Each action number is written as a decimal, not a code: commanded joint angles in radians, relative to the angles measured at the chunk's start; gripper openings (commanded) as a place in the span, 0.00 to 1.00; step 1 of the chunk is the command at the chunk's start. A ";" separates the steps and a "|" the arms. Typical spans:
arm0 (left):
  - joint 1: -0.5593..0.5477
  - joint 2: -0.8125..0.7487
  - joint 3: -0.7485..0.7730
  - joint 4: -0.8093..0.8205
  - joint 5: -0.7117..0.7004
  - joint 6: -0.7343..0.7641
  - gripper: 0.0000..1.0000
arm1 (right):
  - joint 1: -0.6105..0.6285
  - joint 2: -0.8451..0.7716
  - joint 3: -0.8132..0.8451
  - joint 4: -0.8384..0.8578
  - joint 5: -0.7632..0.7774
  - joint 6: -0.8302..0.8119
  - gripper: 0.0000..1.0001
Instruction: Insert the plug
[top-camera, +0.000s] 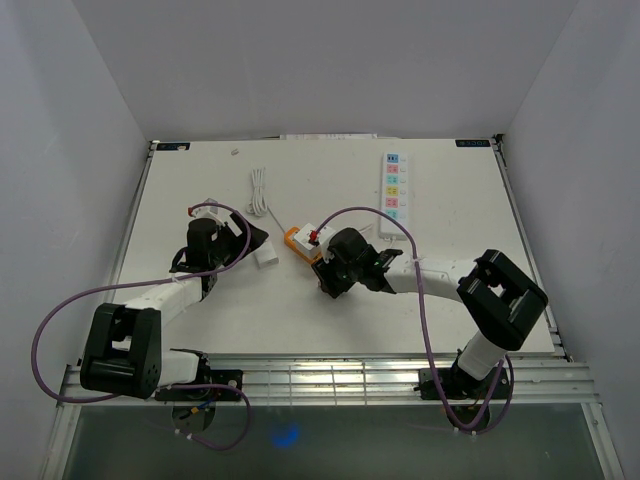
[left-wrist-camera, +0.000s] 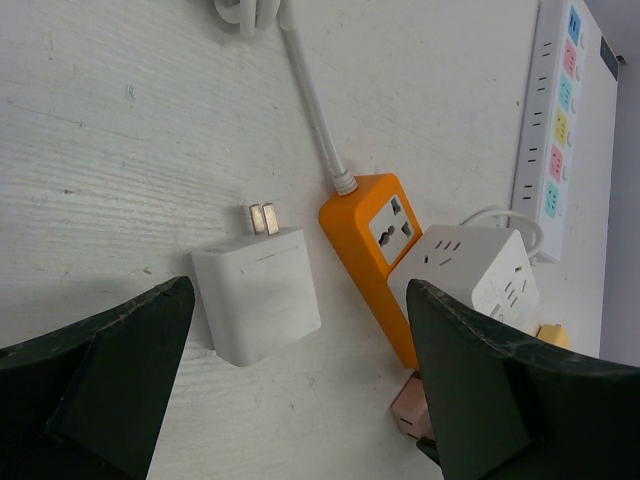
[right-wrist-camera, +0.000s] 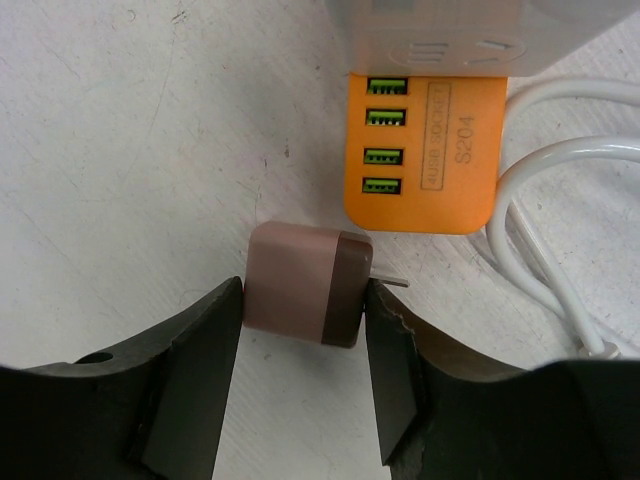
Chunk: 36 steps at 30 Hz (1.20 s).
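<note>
A pink-brown plug adapter (right-wrist-camera: 305, 285) lies on the white table just below the USB end of the orange socket block (right-wrist-camera: 420, 150). My right gripper (right-wrist-camera: 305, 335) is shut on it, one finger against each side; a metal prong sticks out past the right finger. In the top view the right gripper (top-camera: 326, 276) sits at the block's (top-camera: 299, 240) near end. My left gripper (left-wrist-camera: 300, 390) is open and empty above a white two-prong charger (left-wrist-camera: 258, 290), which lies left of the orange block (left-wrist-camera: 378, 255). The pink plug (left-wrist-camera: 410, 410) shows beside my left gripper's right finger.
A white cube socket (left-wrist-camera: 470, 270) sits against the orange block. A long white power strip (top-camera: 393, 187) with coloured outlets lies at the back right. A coiled white cable (top-camera: 259, 190) lies at the back centre. White cable loops (right-wrist-camera: 540, 230) run right of the orange block.
</note>
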 joint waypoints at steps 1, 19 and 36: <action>0.000 -0.026 0.030 0.001 -0.005 0.015 0.98 | 0.006 -0.001 0.029 0.015 0.032 -0.007 0.43; -0.031 -0.159 0.099 -0.170 0.391 -0.235 0.98 | -0.028 -0.035 0.384 -0.215 -0.265 0.140 0.36; -0.123 -0.185 0.078 -0.101 0.409 -0.410 0.81 | -0.032 -0.013 0.462 -0.195 -0.273 0.223 0.32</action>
